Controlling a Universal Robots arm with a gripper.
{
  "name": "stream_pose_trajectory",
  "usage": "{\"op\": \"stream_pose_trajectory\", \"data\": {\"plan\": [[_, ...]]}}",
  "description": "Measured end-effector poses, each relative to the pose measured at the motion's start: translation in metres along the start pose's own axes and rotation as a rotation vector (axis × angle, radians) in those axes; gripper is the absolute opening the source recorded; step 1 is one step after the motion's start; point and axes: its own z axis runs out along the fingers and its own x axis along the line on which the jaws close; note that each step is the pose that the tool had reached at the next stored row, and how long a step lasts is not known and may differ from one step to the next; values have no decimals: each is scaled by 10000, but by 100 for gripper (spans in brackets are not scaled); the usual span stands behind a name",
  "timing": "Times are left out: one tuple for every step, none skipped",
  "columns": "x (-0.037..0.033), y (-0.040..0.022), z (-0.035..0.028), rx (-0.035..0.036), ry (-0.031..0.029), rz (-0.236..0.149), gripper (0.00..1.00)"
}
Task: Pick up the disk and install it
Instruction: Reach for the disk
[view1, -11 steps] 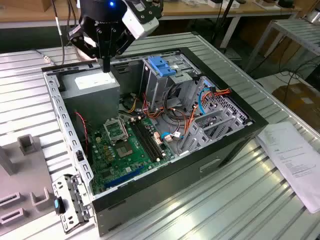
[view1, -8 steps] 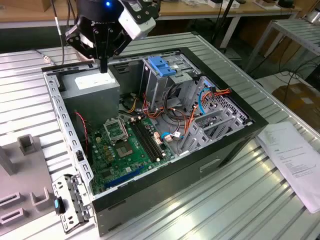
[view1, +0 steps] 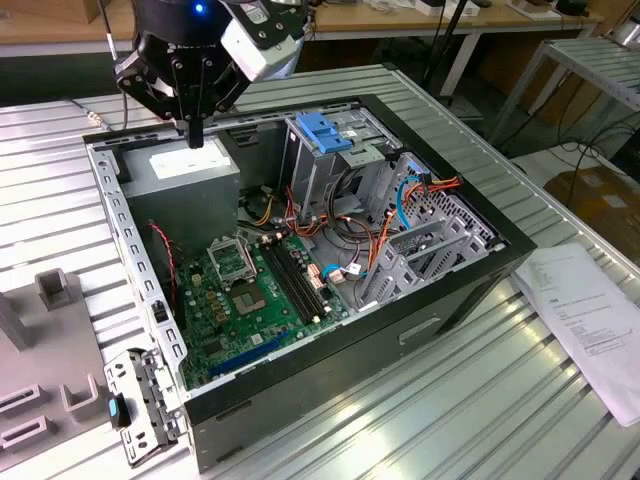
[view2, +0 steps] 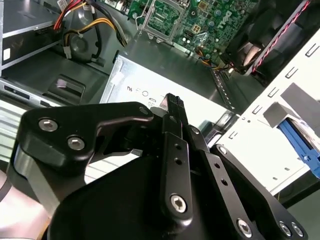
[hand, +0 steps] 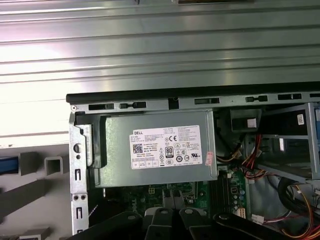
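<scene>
**Gripper.** Your gripper (view1: 195, 135) hangs over the far corner of the open case (view1: 320, 370), on the exterior view's left. It is directly above the power supply (view1: 190, 175). The fingers are pressed together into a single tip with nothing between them. The second wrist view shows that tip (view2: 174, 102) above the supply's white-stickered top, and I see no contact with it.

**Disk.** The disk (hand: 7, 165) is not in your grasp. It appears as a blue edge at the grey fixture (view1: 45, 345), which sits on the table (view1: 420, 420) outside the case on the exterior view's left. The second wrist view shows a blue strip (view2: 298, 144) lying in a pale slot of that fixture. So little of the disk shows that I record this identification as tentative. It lies well apart from your gripper.

**Case interior.** The metal cage (view1: 320, 175) stands just right of the power supply, with a blue latch (view1: 325, 132) on top. The motherboard (view1: 255, 290) lies on the case floor, nearer than both. Red, orange and blue cables run between the cage and the board.

**Surroundings.** A printed paper (view1: 590, 320) lies on the table to the right of the case.
</scene>
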Motion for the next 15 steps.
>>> {"op": "stream_pose_trajectory", "data": {"plan": [[13,-1,0,0,1,0,11],[34,-3,-1,0,2,0,11],[52,-4,-1,0,2,-1,11],[68,-5,-1,0,3,0,11],[82,-6,-2,1,4,0,11],[90,-7,-2,1,4,1,11],[126,-9,-2,0,4,0,11],[141,-11,-3,0,4,1,11],[152,-11,-3,0,4,0,11],[165,-13,-4,0,4,0,11],[175,-13,-4,0,5,0,11],[189,-14,-4,0,4,-1,11],[200,-15,-4,0,4,0,11],[212,-16,-5,0,5,-1,11],[223,-17,-5,0,5,-1,11]]}}
